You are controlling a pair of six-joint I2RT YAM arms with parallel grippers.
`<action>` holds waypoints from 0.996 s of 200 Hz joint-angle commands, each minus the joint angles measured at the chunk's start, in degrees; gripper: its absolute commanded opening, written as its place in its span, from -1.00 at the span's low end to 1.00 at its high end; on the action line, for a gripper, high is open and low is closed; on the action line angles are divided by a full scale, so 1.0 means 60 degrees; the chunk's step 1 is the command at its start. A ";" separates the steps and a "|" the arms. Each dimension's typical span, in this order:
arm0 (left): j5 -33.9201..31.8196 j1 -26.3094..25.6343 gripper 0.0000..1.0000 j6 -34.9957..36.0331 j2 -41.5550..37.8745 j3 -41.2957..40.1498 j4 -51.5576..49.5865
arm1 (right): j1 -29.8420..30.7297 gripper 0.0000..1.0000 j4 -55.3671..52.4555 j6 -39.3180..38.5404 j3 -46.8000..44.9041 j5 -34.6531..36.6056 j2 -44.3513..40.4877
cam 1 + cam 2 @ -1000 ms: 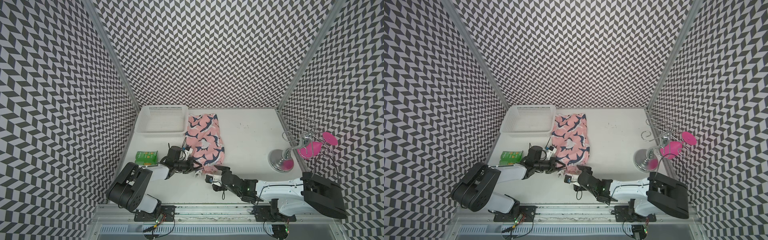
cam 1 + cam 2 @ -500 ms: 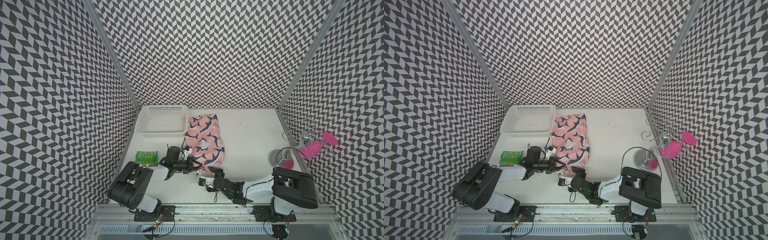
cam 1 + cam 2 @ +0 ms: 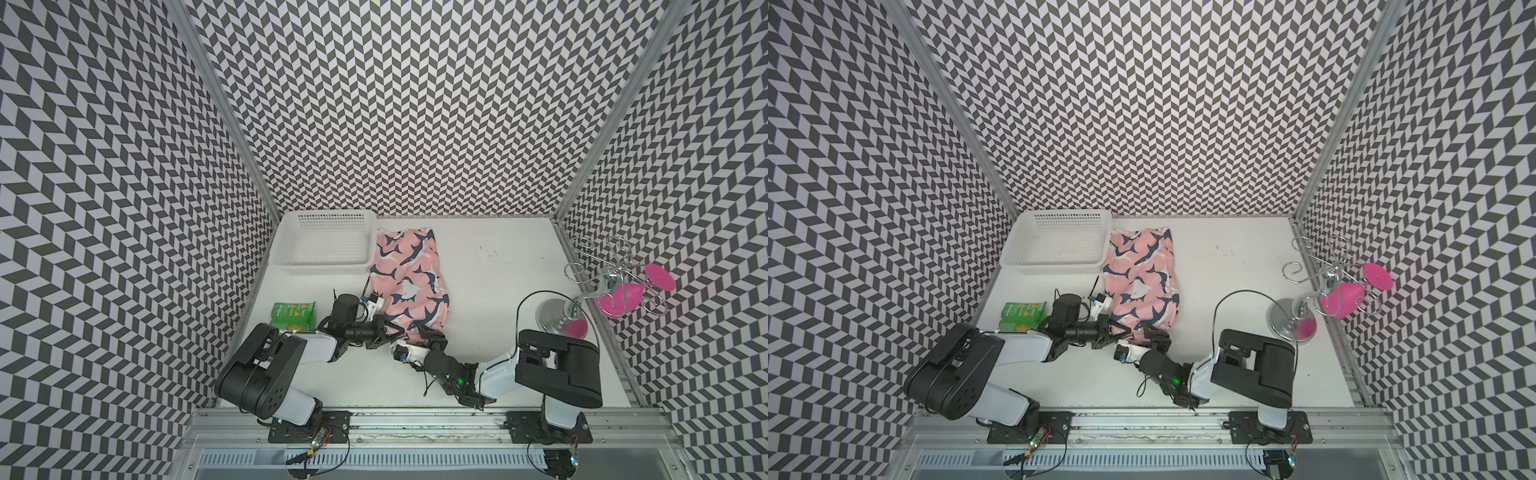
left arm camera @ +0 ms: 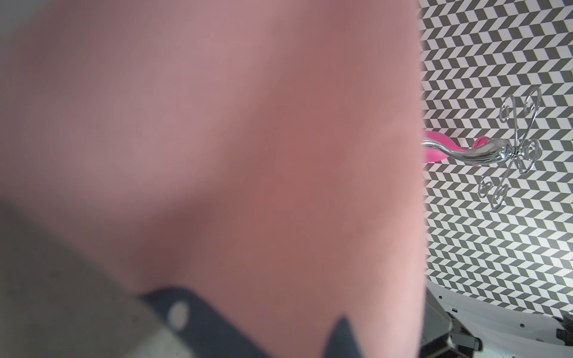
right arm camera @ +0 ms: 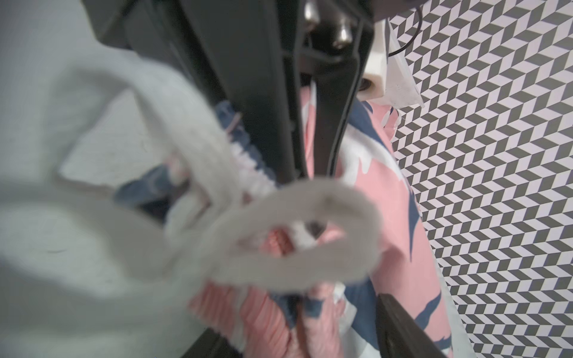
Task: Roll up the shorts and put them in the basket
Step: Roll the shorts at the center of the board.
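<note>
Lying unrolled, pink shark-print shorts [image 3: 409, 276]

**Basket, packet and stand on a white surface**

A white perforated basket [image 3: 324, 269] sits in the far left corner of the surface [image 3: 498, 291], against the back wall. A green packet [image 3: 292, 316] lies flat nearer the front, by the left wall and apart from the basket. On the right a chrome stand [image 3: 552, 316] with curled wire arms rises from a round base. Bright pink pieces [image 3: 619, 297] hang on it, close to the right wall. Grey-and-white chevron walls [image 3: 415, 104] enclose three sides. A metal rail [image 3: 415, 415] runs along the front edge.
</note>
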 commanded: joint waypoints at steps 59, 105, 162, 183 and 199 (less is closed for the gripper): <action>0.0170 0.0160 -0.74 0.0035 -0.0300 -0.0189 -0.0069 | -0.0269 -0.96 -0.1524 -0.0280 0.0406 -0.1028 -0.0445; -0.1319 0.0975 0.28 0.0574 -0.2074 -0.0159 -0.2139 | -0.0355 -1.00 -0.5584 0.0770 0.1350 -0.3217 -0.1734; -0.3784 0.1722 0.46 0.1393 -0.5460 0.0270 -0.5250 | -0.0477 -1.00 -0.9864 0.1615 0.3462 -0.6274 -0.1360; -0.4404 0.1722 0.46 0.1616 -0.5952 0.0394 -0.6224 | -0.0836 -1.00 -1.1133 0.1949 0.4450 -0.7201 -0.0642; -0.4526 0.1722 0.43 0.1601 -0.6386 0.0304 -0.6492 | -0.1302 -1.00 -1.1942 0.2265 0.5243 -0.8243 -0.0191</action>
